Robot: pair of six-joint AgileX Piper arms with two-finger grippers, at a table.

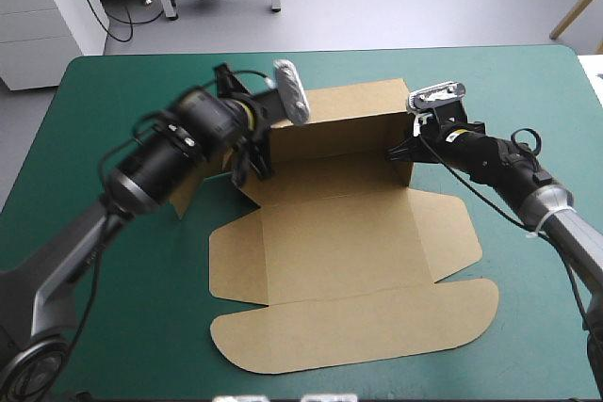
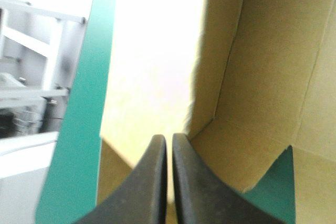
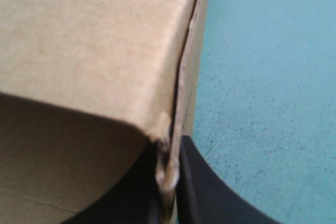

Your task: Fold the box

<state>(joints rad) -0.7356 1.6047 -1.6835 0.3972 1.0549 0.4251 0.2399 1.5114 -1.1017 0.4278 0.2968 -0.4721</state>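
Observation:
The brown box (image 1: 349, 242) lies in the middle of the table, its base and lid panel flat and its rear wall (image 1: 339, 129) raised upright. My left gripper (image 1: 256, 165) is at the wall's left end, its black fingers all but shut above the box's corner (image 2: 169, 142). At the wall's right end my right gripper (image 1: 400, 151) is shut on the board. The right wrist view shows the box's edge (image 3: 94, 40) pinched between the right gripper's fingers (image 3: 169, 158). The inside of the box (image 2: 262, 77) fills the space ahead of the left gripper.
The lid panel (image 1: 358, 327) with rounded flaps lies flat toward the table's front edge. A brown flap (image 1: 182, 197) shows under the left arm. Teal-green cover (image 1: 113, 308) surrounds the box on all sides.

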